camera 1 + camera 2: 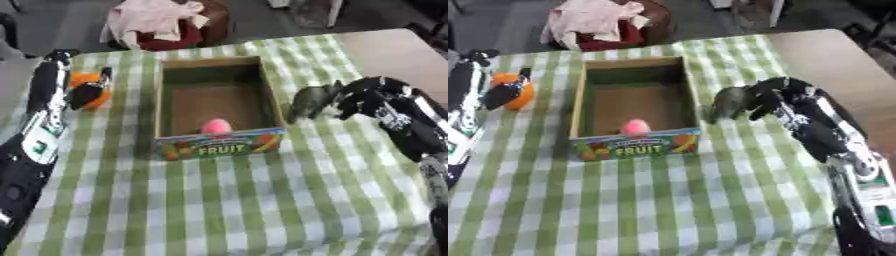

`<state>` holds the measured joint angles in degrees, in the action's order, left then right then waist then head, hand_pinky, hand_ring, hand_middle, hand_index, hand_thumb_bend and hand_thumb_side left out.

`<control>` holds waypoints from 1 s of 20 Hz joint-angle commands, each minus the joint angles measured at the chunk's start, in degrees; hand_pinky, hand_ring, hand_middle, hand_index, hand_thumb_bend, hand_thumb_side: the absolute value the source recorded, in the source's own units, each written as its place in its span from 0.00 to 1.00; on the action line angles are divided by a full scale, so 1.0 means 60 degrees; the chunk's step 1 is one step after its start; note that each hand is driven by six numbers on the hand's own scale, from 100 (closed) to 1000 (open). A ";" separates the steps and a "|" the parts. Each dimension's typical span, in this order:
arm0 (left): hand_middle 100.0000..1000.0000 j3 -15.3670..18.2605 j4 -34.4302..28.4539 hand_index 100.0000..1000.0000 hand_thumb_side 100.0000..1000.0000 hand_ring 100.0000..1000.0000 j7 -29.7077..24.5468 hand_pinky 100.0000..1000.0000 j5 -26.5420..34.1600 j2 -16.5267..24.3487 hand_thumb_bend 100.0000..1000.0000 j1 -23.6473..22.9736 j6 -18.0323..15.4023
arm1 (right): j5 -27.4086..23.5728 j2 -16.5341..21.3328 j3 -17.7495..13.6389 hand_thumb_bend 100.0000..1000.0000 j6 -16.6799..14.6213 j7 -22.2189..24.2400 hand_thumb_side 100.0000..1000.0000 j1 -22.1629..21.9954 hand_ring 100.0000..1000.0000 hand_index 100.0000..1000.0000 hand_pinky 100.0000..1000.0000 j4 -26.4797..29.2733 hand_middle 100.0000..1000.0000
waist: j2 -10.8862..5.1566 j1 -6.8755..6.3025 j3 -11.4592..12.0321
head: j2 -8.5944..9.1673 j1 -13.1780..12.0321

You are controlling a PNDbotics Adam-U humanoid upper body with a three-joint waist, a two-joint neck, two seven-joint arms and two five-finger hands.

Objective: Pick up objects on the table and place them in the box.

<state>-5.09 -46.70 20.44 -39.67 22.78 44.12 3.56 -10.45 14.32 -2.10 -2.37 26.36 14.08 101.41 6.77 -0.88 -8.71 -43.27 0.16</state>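
An open cardboard box [219, 100] (its near wall reads "FRUIT") sits mid-bench with a small pink object [216, 126] inside against that wall. An orange object [91, 90] lies left of the box under my left hand [87, 92]. A grey-green round object [730, 104] stands just right of it at my right hand [776, 97].

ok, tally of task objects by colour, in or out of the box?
Pink: 1, pink object inside the box, by its front wall.
Orange: 1, orange object left of the box, left hand on it.
Grey-green: 1, grey-green object right of the box, at the right hand.
Total: 3.
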 commanded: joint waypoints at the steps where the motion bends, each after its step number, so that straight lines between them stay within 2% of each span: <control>1: 0.78 -0.0006 0.0214 0.86 0.48 0.80 -0.0074 0.72 -0.0556 0.0340 0.35 0.0169 0.0228 | 0.0014 0.0168 -0.0039 0.08 -0.0019 0.0033 0.41 0.0077 0.59 0.66 0.53 0.0107 0.63 | -0.0091 0.0003 -0.0013 | 0.0039 0.0028; 8: 0.76 0.0161 0.0839 0.87 0.36 0.76 -0.1110 0.71 -0.1698 0.0158 0.25 0.0109 0.0258 | 0.0040 0.0171 -0.0047 0.07 -0.0028 0.0039 0.41 0.0061 0.59 0.66 0.52 0.0098 0.63 | -0.0060 0.0002 -0.0017 | 0.0026 0.0067; 10: 0.68 0.0258 0.0877 0.82 0.03 0.68 -0.1408 0.63 -0.1913 0.0110 0.07 0.0109 0.0231 | 0.0047 0.0169 -0.0047 0.07 -0.0029 0.0046 0.41 0.0055 0.59 0.66 0.52 0.0094 0.63 | -0.0060 0.0002 0.0002 | 0.0018 0.0075; 11: 0.64 0.0312 0.0852 0.80 0.03 0.64 -0.1479 0.61 -0.1951 0.0096 0.01 0.0110 0.0214 | 0.0052 0.0170 -0.0050 0.07 -0.0030 0.0045 0.41 0.0050 0.59 0.66 0.52 0.0092 0.63 | -0.0062 0.0005 0.0017 | 0.0017 0.0081; 13: 0.54 0.0397 0.0771 0.74 0.07 0.55 -0.1386 0.56 -0.1899 0.0071 0.00 0.0105 0.0164 | 0.0056 0.0169 -0.0053 0.07 -0.0032 0.0043 0.41 0.0045 0.59 0.66 0.52 0.0089 0.63 | -0.0067 0.0009 0.0041 | 0.0020 0.0090; 15: 0.42 0.0452 0.0674 0.63 0.18 0.44 -0.1140 0.43 -0.1755 0.0059 0.00 0.0105 0.0062 | 0.0056 0.0165 -0.0054 0.07 -0.0033 0.0044 0.41 0.0043 0.59 0.66 0.52 0.0087 0.63 | -0.0074 0.0013 0.0064 | 0.0018 0.0101; 16: 0.40 0.0485 0.0606 0.60 0.22 0.42 -0.0987 0.43 -0.1664 0.0059 0.00 0.0100 0.0008 | 0.0055 0.0163 -0.0055 0.07 -0.0033 0.0044 0.41 0.0043 0.59 0.66 0.52 0.0087 0.63 | -0.0077 0.0014 0.0074 | 0.0017 0.0106; 17: 0.31 0.0535 0.0511 0.51 0.27 0.35 -0.0827 0.34 -0.1551 0.0063 0.00 0.0107 -0.0051 | 0.0054 0.0161 -0.0056 0.07 -0.0032 0.0043 0.41 0.0042 0.59 0.66 0.52 0.0086 0.63 | -0.0081 0.0018 0.0086 | 0.0014 0.0115; 20: 0.25 0.0714 0.0152 0.45 0.31 0.30 -0.0359 0.28 -0.1128 0.0086 0.00 0.0113 -0.0221 | 0.0051 0.0161 -0.0061 0.07 -0.0033 0.0040 0.41 0.0036 0.59 0.66 0.52 0.0084 0.63 | -0.0093 0.0026 0.0119 | 0.0011 0.0127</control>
<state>-1.63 -43.93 17.08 -47.50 22.56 43.86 2.66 -10.22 14.33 -2.11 -2.47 26.49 13.79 101.40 7.05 -0.82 -8.05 -43.27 0.71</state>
